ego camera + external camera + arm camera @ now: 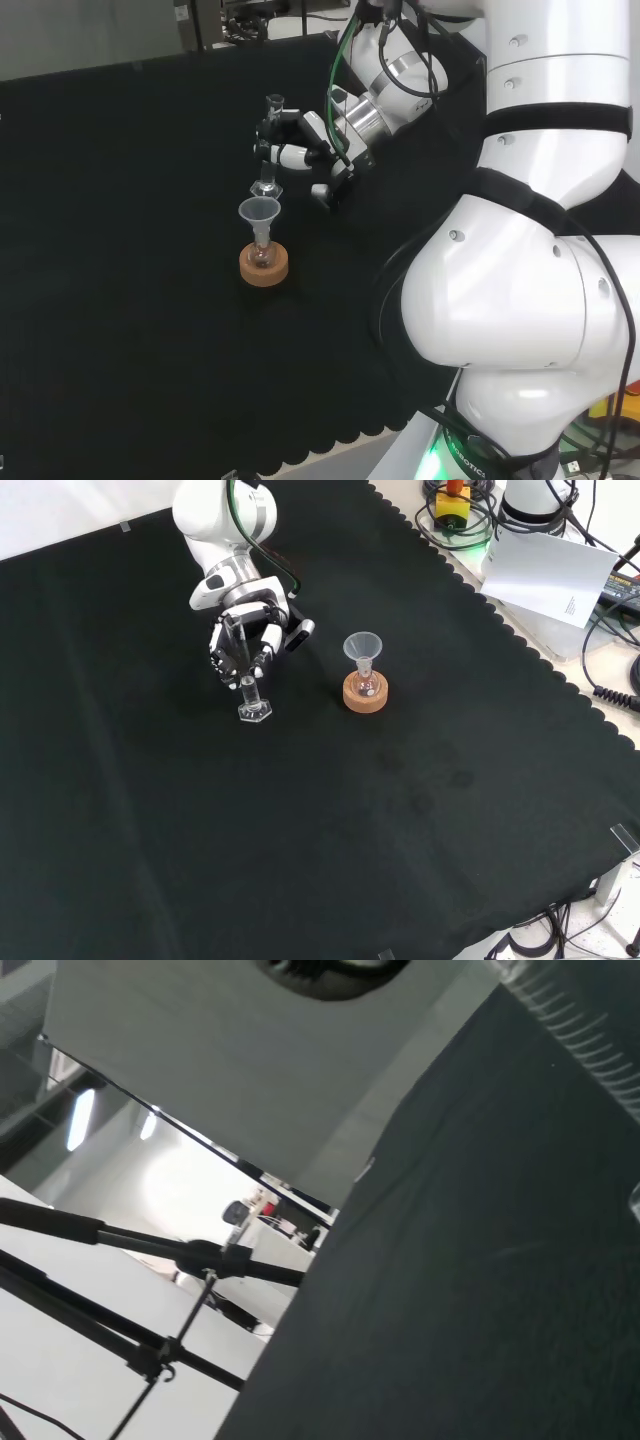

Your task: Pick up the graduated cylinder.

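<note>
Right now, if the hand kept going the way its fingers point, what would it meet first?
The black and white hand already has its fingers curled round the clear glass graduated cylinder. Beyond that, probably only the black cloth; depth is unclear.

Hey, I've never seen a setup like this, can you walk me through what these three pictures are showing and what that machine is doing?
It is one white robot arm with a black and white hand shaped like a person's. One picture looks over the arm from behind, one looks down from the front, and one is from a camera at the wrist. On the black cloth stands a clear graduated cylinder, upright on its base, with the hand's fingers curled round its upper part. Beside it a small flask sits in a cork ring, with a funnel in its neck.
</note>
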Available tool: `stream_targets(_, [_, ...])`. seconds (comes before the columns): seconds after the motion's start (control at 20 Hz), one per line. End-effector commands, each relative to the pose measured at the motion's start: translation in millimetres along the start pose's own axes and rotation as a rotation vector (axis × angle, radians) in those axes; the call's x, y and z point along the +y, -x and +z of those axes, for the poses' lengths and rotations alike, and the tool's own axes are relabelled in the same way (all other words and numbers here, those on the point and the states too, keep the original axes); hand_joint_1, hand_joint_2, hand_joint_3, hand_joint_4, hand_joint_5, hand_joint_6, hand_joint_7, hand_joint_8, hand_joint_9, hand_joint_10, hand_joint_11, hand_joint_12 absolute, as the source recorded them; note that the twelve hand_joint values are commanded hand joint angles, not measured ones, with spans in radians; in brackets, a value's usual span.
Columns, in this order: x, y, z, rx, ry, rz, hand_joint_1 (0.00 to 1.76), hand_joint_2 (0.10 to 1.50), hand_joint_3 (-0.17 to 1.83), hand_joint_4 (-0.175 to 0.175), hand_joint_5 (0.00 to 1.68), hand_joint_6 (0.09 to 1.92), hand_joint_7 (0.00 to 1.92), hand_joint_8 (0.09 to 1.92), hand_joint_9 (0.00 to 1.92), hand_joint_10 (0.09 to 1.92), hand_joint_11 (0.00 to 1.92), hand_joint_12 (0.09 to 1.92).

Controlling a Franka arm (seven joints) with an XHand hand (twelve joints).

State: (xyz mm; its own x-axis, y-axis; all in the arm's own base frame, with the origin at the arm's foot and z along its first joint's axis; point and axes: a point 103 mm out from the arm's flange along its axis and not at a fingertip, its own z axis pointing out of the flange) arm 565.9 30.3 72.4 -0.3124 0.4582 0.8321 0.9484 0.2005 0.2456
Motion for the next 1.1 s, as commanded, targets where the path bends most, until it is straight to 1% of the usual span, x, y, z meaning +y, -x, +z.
stream_targets(0.05, [2, -8, -15, -0.139, -0.045, -0.002, 1.11, 1.18, 0.01, -0.132, 0.86, 1.17, 1.11, 0.52, 1.36, 0.12, 1.23, 0.79])
stream_targets(0.2, [2, -14, -29, -0.198, -0.077, -0.002, 1.12, 1.17, 0.0, -0.143, 0.88, 1.15, 1.14, 0.49, 1.38, 0.11, 1.25, 0.78])
stream_targets(0.35, [0, -19, -45, -0.248, -0.093, -0.001, 1.13, 1.17, 0.0, -0.152, 0.89, 1.14, 1.15, 0.48, 1.39, 0.1, 1.25, 0.77])
stream_targets(0.6, [-14, -36, -71, -0.341, -0.138, 0.001, 1.13, 1.16, 0.0, -0.159, 0.89, 1.13, 1.16, 0.47, 1.4, 0.1, 1.26, 0.77])
stream_targets(0.7, [-24, -44, -79, -0.377, -0.152, 0.005, 1.21, 1.14, 0.01, -0.17, 0.91, 1.09, 1.03, 0.85, 1.4, 0.09, 1.26, 0.76])
stream_targets(0.75, [-29, -48, -84, -0.395, -0.161, 0.008, 1.23, 1.14, 0.01, -0.173, 0.91, 1.09, 1.0, 0.96, 1.41, 0.09, 1.26, 0.76])
stream_targets(0.85, [-40, -56, -92, -0.411, -0.193, 0.028, 1.24, 1.14, 0.01, -0.175, 0.91, 1.08, 0.96, 1.05, 1.41, 0.09, 1.26, 0.76])
stream_targets(0.95, [-54, -64, -99, -0.449, -0.214, 0.042, 1.25, 1.14, 0.01, -0.175, 0.92, 1.08, 0.96, 1.07, 1.41, 0.09, 1.26, 0.76])
stream_targets(1.1, [-75, -76, -109, -0.494, -0.224, 0.069, 1.25, 1.14, 0.0, -0.175, 0.92, 1.08, 0.95, 1.07, 1.41, 0.09, 1.26, 0.76])
